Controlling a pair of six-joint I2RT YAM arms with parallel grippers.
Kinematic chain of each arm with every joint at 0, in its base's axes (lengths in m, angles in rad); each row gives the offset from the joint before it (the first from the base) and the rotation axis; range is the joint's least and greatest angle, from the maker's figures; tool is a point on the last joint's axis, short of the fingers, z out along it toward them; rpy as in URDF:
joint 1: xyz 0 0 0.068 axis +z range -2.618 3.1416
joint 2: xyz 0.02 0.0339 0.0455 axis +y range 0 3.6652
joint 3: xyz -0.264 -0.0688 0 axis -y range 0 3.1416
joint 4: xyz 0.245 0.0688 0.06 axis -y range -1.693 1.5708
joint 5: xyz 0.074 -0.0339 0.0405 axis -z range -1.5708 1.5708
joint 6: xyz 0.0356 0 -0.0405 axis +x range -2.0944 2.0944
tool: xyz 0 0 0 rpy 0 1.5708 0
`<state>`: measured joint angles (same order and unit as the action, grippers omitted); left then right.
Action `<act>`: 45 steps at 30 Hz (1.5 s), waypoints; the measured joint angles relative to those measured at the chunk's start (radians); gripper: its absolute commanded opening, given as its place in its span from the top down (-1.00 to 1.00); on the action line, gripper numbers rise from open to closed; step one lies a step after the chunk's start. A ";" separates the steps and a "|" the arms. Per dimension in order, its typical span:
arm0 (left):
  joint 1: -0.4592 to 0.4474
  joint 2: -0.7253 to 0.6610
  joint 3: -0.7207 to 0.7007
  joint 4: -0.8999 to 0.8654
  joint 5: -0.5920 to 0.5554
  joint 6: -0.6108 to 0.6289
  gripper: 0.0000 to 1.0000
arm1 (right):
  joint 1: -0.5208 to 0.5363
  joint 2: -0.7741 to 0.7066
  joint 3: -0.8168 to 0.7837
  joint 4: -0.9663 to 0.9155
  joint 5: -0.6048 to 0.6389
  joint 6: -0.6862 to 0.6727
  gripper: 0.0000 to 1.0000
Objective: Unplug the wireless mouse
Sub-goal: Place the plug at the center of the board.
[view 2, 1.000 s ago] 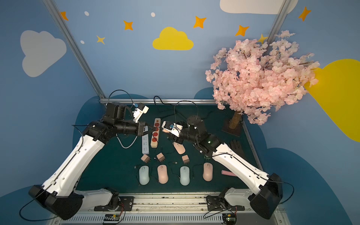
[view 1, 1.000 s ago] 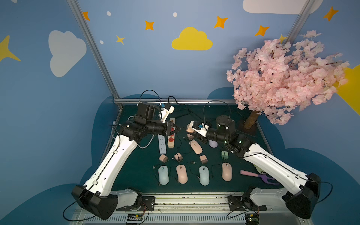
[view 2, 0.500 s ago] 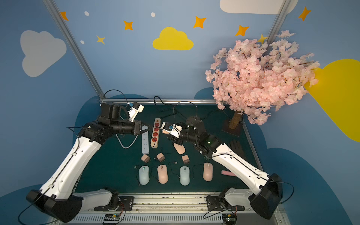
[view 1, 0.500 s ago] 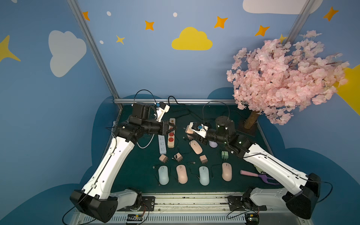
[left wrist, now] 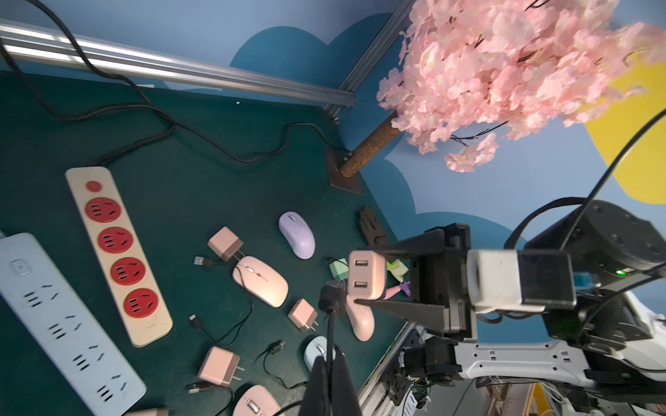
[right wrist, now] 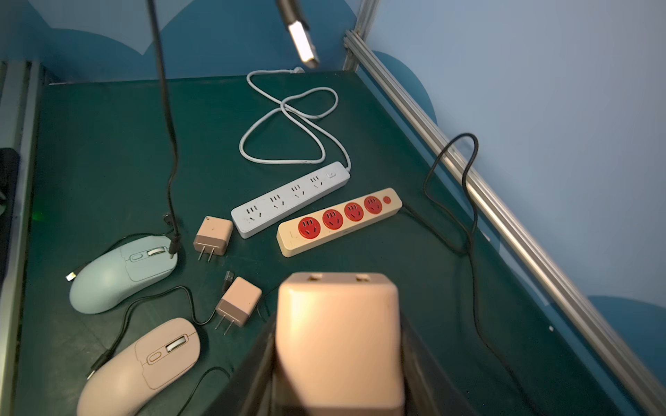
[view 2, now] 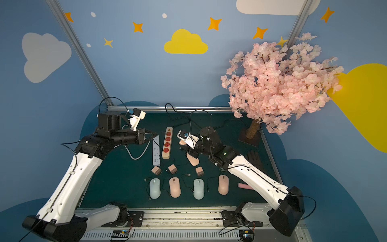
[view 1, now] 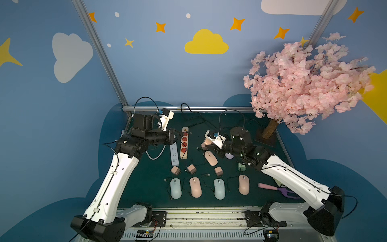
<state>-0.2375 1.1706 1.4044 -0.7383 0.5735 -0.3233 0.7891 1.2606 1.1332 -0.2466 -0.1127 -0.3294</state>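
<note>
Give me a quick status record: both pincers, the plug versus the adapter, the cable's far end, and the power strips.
left pincer: shut on black cable, just behind its USB plug
right pincer: shut on pink adapter, held above the table
plug vs adapter: apart; both adapter ports empty
cable far end: hangs by blue mouse; connection cannot be told
power strips: white strip and red-socket strip side by side, sockets empty

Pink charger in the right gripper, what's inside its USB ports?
Both ports of the pink charger look empty; the left gripper holds the black cable, plug outside. The right gripper hides the charger's prongs.
</note>
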 measured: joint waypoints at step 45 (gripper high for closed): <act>-0.350 0.114 -0.172 0.278 -0.489 -0.153 0.93 | -0.421 1.045 0.801 -0.578 0.144 0.453 0.85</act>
<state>-0.5873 1.2850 1.2320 -0.4606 0.0845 -0.4759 0.3679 2.3058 1.9339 -0.8246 0.0315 0.1238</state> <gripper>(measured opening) 0.050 0.442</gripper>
